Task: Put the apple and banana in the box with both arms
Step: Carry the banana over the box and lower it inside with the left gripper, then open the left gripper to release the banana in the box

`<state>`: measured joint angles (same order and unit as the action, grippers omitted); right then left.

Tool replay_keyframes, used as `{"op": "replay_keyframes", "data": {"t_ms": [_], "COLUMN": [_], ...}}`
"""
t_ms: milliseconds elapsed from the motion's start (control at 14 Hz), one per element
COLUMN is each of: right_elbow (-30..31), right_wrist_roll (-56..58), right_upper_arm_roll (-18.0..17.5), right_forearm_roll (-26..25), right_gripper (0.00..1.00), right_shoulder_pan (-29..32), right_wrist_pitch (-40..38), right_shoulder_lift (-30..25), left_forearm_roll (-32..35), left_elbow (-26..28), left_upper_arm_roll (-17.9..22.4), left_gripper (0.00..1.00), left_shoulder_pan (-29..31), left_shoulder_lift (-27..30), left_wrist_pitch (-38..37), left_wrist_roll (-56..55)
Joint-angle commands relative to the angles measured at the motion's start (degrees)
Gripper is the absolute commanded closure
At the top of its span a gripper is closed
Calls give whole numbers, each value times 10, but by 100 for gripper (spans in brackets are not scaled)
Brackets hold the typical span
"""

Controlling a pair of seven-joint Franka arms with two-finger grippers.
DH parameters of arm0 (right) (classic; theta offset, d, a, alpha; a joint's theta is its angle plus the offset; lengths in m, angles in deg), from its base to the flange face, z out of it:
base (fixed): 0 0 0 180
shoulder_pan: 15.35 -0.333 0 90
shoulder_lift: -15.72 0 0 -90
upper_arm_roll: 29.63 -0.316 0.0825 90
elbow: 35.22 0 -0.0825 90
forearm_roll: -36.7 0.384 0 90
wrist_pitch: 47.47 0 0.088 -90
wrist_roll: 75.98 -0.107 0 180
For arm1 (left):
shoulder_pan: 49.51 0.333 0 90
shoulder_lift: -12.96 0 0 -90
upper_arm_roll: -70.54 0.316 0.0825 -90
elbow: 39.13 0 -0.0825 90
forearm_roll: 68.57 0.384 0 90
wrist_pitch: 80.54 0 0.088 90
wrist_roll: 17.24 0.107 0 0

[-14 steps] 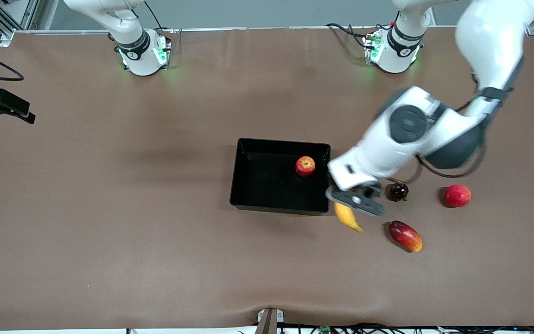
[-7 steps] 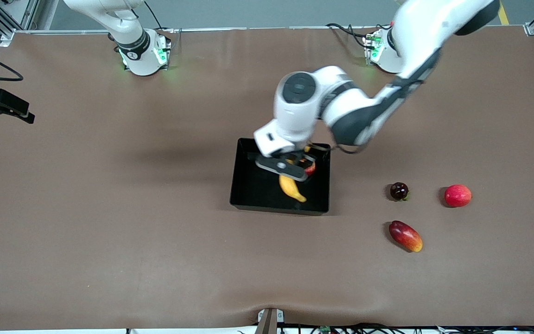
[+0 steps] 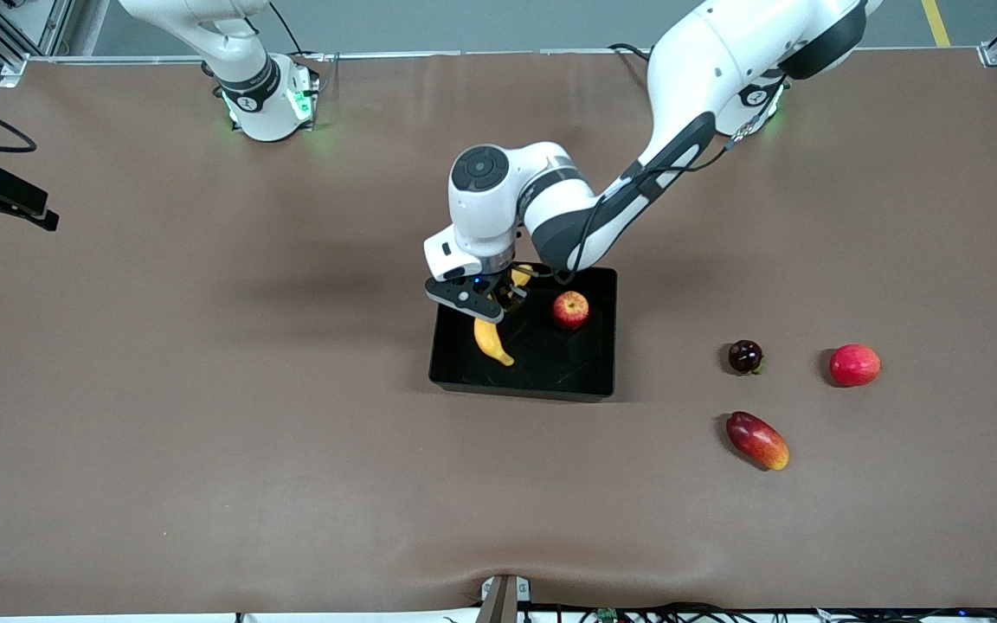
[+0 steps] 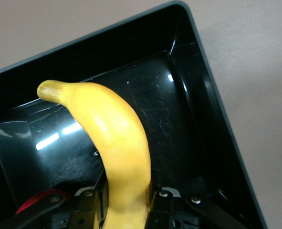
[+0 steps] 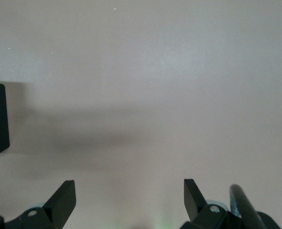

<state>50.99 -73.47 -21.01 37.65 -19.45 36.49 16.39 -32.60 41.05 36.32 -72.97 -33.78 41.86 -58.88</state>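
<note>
Over box (image 3: 602, 381), fingers (image 4: 90, 210) clamping banana (image 4: 117, 143)

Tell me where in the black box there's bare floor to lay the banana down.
The box has bare floor along its wall nearest the front camera, and between the held banana and the apple. It is crowded by the apple's corner, toward the left arm's end. The left gripper holds the banana over the box; the right arm waits.
</note>
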Motion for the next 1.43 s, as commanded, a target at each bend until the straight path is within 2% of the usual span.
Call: {"op": "replay_keyframes", "data": {"t_ms": [0, 215, 430, 860, 932, 1003, 1075, 1362], "right_elbow": [3, 3, 3, 2, 2, 2, 2, 2], "right_wrist_roll": [-1, -1, -1, -1, -1, 0, 0, 0], "right_upper_arm_roll": [-9, -9, -9, -9, -9, -9, -9, -10], "right_forearm_roll": [-7, -8, -8, -8, -8, -8, -8, -10], "right_gripper": [0, 0, 0, 0, 0, 0, 0, 0], "right_shoulder_pan": [9, 8, 8, 8, 8, 8, 7, 6], "right_wrist_pitch": [-3, -2, -3, -2, -3, -3, -3, -1], "right_shoulder_lift": [-5, -5, -5, -5, -5, -5, -5, -5], "left_forearm_roll": [5, 6, 7, 8, 9, 9, 10, 5], "left_elbow": [-18, -18, -18, -14, -14, -14, -15, -17], "left_upper_arm_roll": [22, 23, 25, 44, 44, 44, 44, 42], "left_gripper": [100, 100, 100, 98, 73, 10, 0, 0], "left_shoulder_pan": [-18, -18, -22, -26, -24, -19, -13, -10], "left_shoulder_lift": [-20, -55, -79, -91, -88, -85, -83, -67], "left_wrist_pitch": [20, 63, 74, 86, 86, 86, 86, 81], "left_wrist_roll": [-4, -25, -35, -30, -25, -24, -26, -31]}}
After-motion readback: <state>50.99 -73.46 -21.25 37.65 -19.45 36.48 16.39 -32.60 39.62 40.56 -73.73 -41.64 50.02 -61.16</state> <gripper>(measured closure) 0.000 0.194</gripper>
